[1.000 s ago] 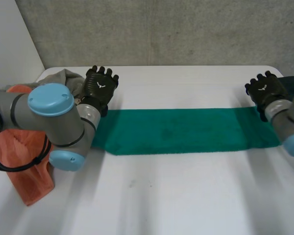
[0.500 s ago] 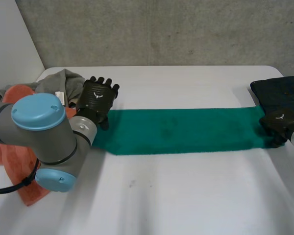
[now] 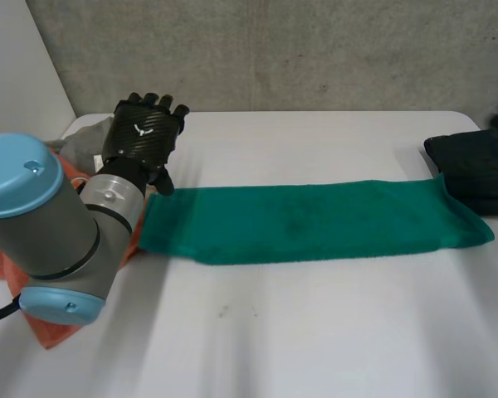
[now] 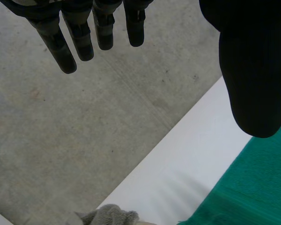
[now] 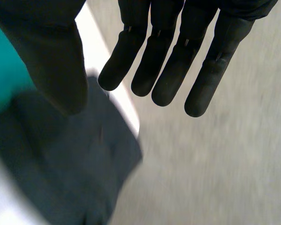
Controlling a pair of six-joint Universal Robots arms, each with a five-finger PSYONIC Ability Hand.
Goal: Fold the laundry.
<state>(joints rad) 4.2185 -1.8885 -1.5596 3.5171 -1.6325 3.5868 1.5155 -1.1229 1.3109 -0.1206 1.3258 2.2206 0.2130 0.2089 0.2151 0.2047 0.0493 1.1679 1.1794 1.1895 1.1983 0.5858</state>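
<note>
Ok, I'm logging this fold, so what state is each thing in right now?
green towel, spread flat as a long strip
dark cloth, lying beside the towel's right end
orange cloth, crumpled
grey cloth, crumpled
left robot hand, open, holding nothing
right robot hand, open, holding nothing

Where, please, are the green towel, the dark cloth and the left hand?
green towel (image 3: 315, 220), head view, its middle.
dark cloth (image 3: 473, 166), head view, its top face.
left hand (image 3: 141, 137), head view, its back.

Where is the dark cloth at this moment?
In the head view, the dark cloth lies at the table's right edge, against the green towel's right end.
</note>
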